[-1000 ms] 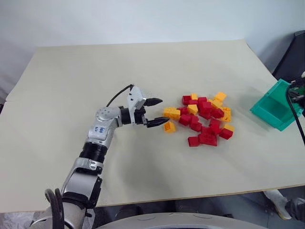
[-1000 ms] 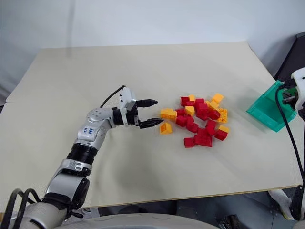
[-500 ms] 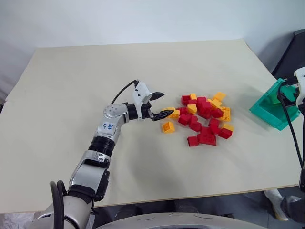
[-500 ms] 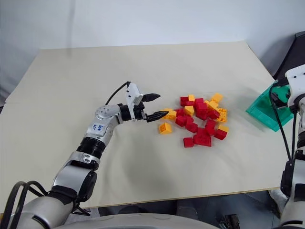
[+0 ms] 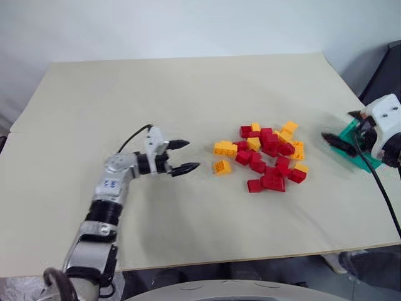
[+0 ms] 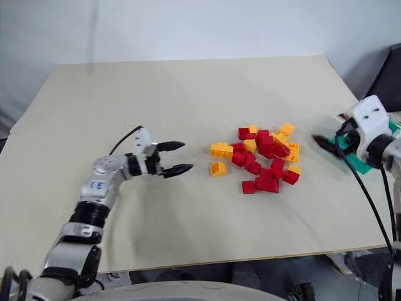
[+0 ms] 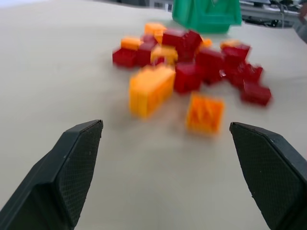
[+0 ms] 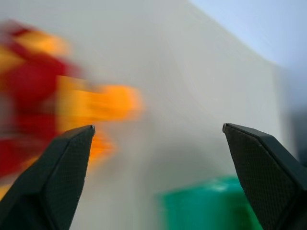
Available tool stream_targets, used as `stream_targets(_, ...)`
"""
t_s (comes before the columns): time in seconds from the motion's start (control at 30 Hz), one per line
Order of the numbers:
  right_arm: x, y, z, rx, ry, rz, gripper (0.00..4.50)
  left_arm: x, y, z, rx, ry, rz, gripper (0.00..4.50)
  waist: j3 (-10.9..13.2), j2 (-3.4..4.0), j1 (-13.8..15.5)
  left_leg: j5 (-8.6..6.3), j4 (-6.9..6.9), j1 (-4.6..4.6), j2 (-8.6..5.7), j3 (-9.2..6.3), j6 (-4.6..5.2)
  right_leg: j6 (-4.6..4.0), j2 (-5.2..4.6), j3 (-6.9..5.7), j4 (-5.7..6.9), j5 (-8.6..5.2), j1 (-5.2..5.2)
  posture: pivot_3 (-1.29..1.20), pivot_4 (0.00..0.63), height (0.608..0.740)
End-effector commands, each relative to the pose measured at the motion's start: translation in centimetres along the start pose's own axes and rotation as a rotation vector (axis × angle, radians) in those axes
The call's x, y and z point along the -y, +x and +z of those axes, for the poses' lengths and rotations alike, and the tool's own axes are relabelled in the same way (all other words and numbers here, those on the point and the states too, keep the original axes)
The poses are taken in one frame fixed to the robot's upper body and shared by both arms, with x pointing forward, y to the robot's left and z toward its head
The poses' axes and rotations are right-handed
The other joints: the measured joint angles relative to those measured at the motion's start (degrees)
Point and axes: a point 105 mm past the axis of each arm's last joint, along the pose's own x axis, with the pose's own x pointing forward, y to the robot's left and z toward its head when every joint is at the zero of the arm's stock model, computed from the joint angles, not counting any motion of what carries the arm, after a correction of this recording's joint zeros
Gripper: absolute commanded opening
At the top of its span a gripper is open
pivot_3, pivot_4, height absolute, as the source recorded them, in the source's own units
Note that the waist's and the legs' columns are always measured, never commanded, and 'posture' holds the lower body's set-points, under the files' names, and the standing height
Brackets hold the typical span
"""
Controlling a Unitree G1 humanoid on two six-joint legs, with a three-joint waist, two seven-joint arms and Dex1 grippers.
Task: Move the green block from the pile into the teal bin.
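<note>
Two grippers, one pile (image 5: 266,155), one bin (image 5: 361,145)

Left gripper (image 5: 183,156) gaped wide, empty, beside the red and orange bricks; right gripper (image 6: 329,137) gaped empty before the bin. Green block unseen; no writing legible.

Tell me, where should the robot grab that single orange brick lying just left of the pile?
Probably by two opposite flat sides, coming down from above or in from the left. The orange brick lies apart from the pile, with bare table around it, so a finger should fit on either side without nudging its neighbours. The open left hand points towards it.
</note>
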Motion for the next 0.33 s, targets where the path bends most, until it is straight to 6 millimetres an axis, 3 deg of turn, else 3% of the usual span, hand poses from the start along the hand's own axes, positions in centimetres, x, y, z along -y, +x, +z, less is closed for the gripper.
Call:
stream_targets(0.03, -2.3, -1.9, 0.4, 0.039, 0.019, 0.181, 4.48, -0.2, -2.9, 1.0, 0.017, 0.04, 0.023, 4.5, 0.0, 0.0, -0.05, -0.01, 0.01, 0.03, 0.0, 0.01, 0.02, -0.01, 0.0, 0.01, 0.0, 0.01, 0.03, 0.0, 0.15, 0.74)
stream_targets(0.23, -4.1, -2.9, -0.8, 0.009, -0.006, 0.332, 4.48, -0.3, -7.4, 0.0, -0.052, 0.01, 0.086, 4.5, 0.01, -0.02, -0.26, -0.05, 0.11, 0.19, -0.05, -0.25, 0.16, -0.08, -0.2, 0.07, -0.01, 0.22, 0.13, 0.0, 0.15, 0.74)
stream_targets(0.33, -3.5, -2.4, -0.9, 0.026, 0.004, 0.283, 4.48, -0.2, -8.2, 0.3, -0.057, 0.018, 0.107, 4.5, 0.01, -0.02, -0.46, -0.06, 0.06, 0.31, 0.0, -0.29, 0.14, -0.14, -0.19, 0.05, 0.01, 0.19, 0.22, 0.0, 0.15, 0.74)
